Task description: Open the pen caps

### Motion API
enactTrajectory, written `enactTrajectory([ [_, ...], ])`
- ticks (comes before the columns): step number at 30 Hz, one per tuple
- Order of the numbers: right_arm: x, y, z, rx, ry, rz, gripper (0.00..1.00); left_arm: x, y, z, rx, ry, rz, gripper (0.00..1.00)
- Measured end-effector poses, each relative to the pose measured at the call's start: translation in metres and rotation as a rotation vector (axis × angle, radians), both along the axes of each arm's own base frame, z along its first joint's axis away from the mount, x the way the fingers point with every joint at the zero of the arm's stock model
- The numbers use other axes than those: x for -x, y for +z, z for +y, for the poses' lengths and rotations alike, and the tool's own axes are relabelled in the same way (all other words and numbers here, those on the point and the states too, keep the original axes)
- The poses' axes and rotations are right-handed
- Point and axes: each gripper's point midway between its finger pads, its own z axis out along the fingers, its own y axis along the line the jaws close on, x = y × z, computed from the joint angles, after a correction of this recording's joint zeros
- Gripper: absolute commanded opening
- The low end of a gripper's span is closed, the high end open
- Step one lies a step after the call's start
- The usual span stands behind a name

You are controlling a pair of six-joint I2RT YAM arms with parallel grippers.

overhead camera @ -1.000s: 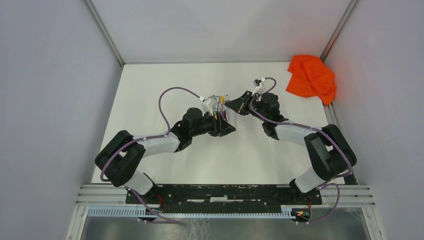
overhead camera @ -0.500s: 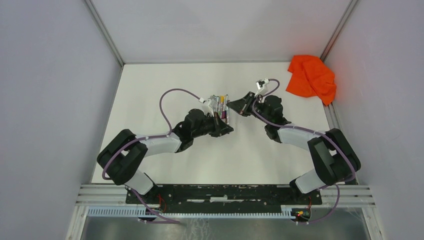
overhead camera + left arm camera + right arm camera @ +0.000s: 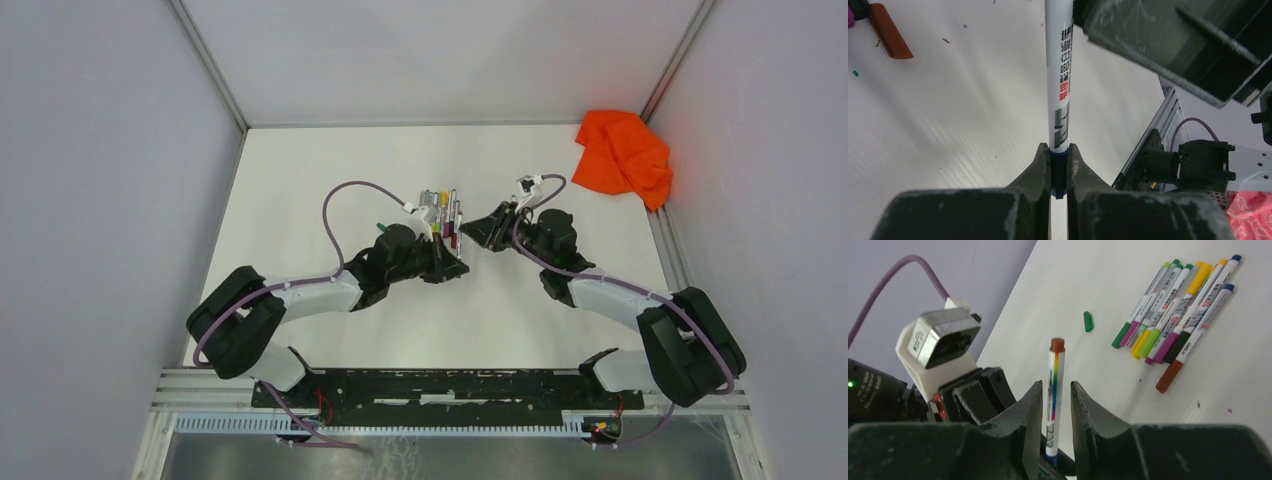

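Pens point(image 3: 1175, 310) lie bunched on white table point(image 3: 300, 200) between walls point(image 3: 100, 150)

A crumpled orange cloth point(image 3: 622, 155) lies at the far right corner of the white table point(image 3: 300, 200), seemingly touching the wall point(image 3: 760, 150).

Two grippers show, the left gripper point(image 3: 1058, 150) and the right gripper point(image 3: 1056, 387), each with two fingers point(image 3: 1030, 410). One pen point(image 3: 1056, 365) stands upright between the right fingers, its lower end pinched between the left ones. Beyond the right fingers and off to their right lies one heap of pens point(image 3: 1178, 310): at least seven, perhaps eight, overlapping too much for a sure count. One loose green cap point(image 3: 1088, 321) lies beyond those fingers, between the upright pen and the heap. One orange cloth point(image 3: 622, 155) lies well beyond them.
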Motion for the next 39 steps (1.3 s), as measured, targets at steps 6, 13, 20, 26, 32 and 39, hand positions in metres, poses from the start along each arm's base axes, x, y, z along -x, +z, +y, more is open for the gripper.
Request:
enactTrajectory([
  [6,0.03,-0.017,-0.01,0.037,0.02,0.004,0.35,0.01,-0.005,-0.005,-0.039,-0.004,0.011,0.02],
  [13,0.047,-0.015,-0.021,0.06,0.015,-0.039,0.38,0.027,0.005,-0.029,-0.063,-0.058,-0.011,0.02],
  [20,0.05,-0.022,-0.025,0.089,0.007,-0.041,0.3,0.039,0.011,-0.052,-0.106,-0.102,-0.034,0.02],
  [26,0.051,-0.029,-0.029,0.12,-0.009,-0.029,0.27,0.041,0.006,-0.051,-0.147,-0.095,-0.039,0.02],
  [32,0.051,-0.031,-0.03,0.137,-0.014,-0.023,0.31,0.041,0.004,-0.05,-0.163,-0.079,-0.044,0.02],
  [39,0.046,-0.036,-0.031,0.176,-0.02,-0.031,0.36,0.031,-0.004,-0.038,-0.216,-0.013,-0.046,0.02],
])
